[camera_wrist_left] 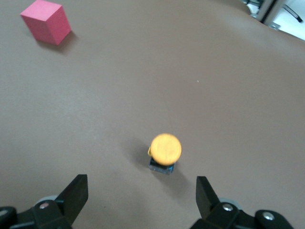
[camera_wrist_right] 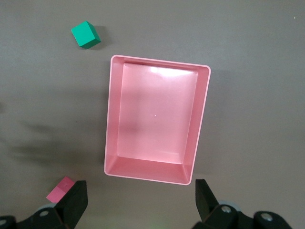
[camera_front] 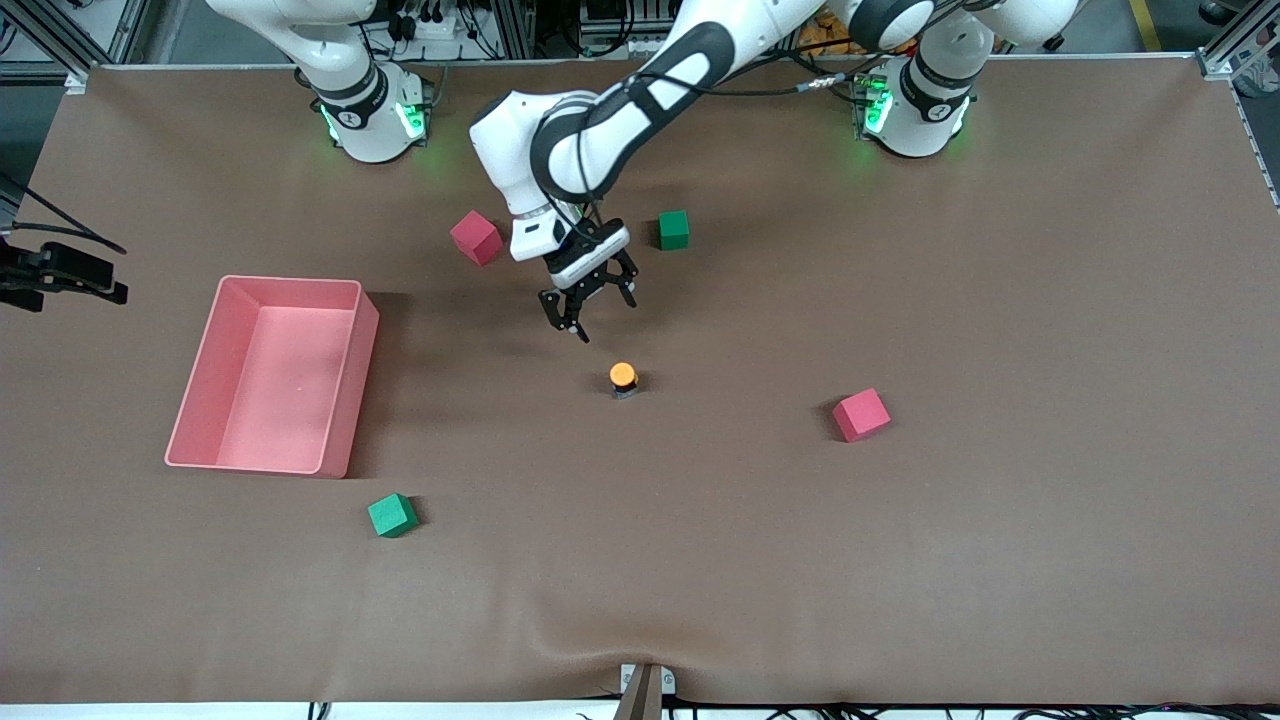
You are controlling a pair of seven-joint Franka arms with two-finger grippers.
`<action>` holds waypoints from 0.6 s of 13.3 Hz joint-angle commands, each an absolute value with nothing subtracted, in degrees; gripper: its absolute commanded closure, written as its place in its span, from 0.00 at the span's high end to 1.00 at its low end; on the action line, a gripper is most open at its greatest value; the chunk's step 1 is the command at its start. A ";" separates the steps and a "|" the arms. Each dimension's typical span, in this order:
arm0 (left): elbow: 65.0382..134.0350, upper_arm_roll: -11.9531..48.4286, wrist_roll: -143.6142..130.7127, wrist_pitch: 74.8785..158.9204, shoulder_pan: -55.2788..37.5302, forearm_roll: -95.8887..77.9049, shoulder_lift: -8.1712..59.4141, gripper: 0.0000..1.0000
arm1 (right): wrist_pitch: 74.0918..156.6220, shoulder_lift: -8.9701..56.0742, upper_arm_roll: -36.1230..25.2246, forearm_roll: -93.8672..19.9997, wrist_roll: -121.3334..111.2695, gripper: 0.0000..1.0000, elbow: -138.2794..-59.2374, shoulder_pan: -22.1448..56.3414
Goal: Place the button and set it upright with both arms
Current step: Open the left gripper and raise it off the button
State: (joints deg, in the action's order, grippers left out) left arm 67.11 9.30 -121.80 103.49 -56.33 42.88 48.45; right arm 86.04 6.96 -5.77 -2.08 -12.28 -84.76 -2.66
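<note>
The button (camera_front: 623,377) stands upright in the middle of the brown table, orange cap up, bluish end down on the cloth. In the left wrist view the button (camera_wrist_left: 165,149) lies ahead of the fingers, untouched. The left arm reaches in from its base, and my left gripper (camera_front: 603,318) hangs open over bare cloth beside the button, with nothing between the fingers. The left gripper (camera_wrist_left: 141,191) shows two black fingertips wide apart. My right gripper (camera_wrist_right: 140,195) is open and empty high over the pink bin (camera_wrist_right: 159,62); it is at the left edge of the front view.
The pink bin (camera_front: 290,281) sits toward the right arm's end. One pink cube (camera_front: 476,238) and one green cube (camera_front: 674,229) lie farther from the front camera than the button. Another pink cube (camera_front: 861,415) and another green cube (camera_front: 392,515) lie nearer.
</note>
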 commanded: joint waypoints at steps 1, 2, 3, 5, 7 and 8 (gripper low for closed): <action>68.55 9.31 -119.89 102.66 -51.09 34.84 41.77 1.00 | 85.78 7.91 -5.19 -1.49 -12.66 1.00 -83.50 -3.25; 68.55 9.49 -119.36 102.66 -47.76 30.19 38.53 1.00 | 85.78 7.91 -5.10 -1.58 -12.83 1.00 -83.41 -3.25; 68.64 9.58 -115.79 102.66 -44.51 25.19 35.63 1.00 | 85.69 7.91 -5.10 -1.58 -13.01 1.00 -83.06 -3.08; 69.51 8.88 -102.81 101.61 -38.96 17.95 30.09 1.00 | 85.69 7.91 -5.10 -1.84 -12.66 1.00 -82.97 -2.81; 69.52 9.31 -94.26 96.79 -32.73 15.57 26.21 1.00 | 85.61 7.91 -5.01 -1.93 -12.57 1.00 -82.88 -2.55; 69.61 9.23 -89.17 95.03 -30.17 13.82 24.28 1.00 | 85.61 7.91 -5.01 -2.11 -12.57 1.00 -82.88 -2.55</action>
State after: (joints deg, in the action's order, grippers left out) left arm 66.79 8.57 -95.31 97.44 -33.66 16.67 28.49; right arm 86.10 7.35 -5.28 -2.09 -12.33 -84.36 -2.55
